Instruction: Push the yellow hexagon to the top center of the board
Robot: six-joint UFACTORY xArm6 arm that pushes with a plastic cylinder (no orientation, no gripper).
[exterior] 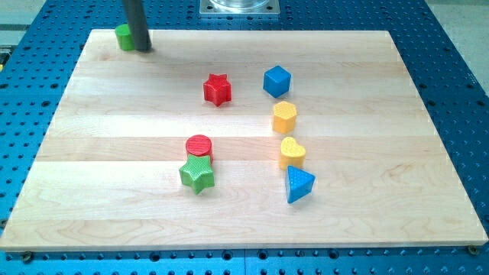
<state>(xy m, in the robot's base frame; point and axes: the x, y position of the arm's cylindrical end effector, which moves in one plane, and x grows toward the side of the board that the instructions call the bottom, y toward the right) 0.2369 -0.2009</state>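
The yellow hexagon (284, 117) stands right of the board's middle, just below a blue cube (276, 81) and above a yellow heart (292, 152). My tip (143, 48) rests at the board's top left corner, touching the right side of a green block (124, 37) whose shape is partly hidden by the rod. The tip is far to the left of and above the yellow hexagon.
A red star (217, 89) lies left of the blue cube. A red cylinder (199, 146) sits just behind a green star (197, 174) near the middle. A blue triangle (299, 184) lies below the yellow heart. The wooden board (382, 191) lies on a blue perforated table.
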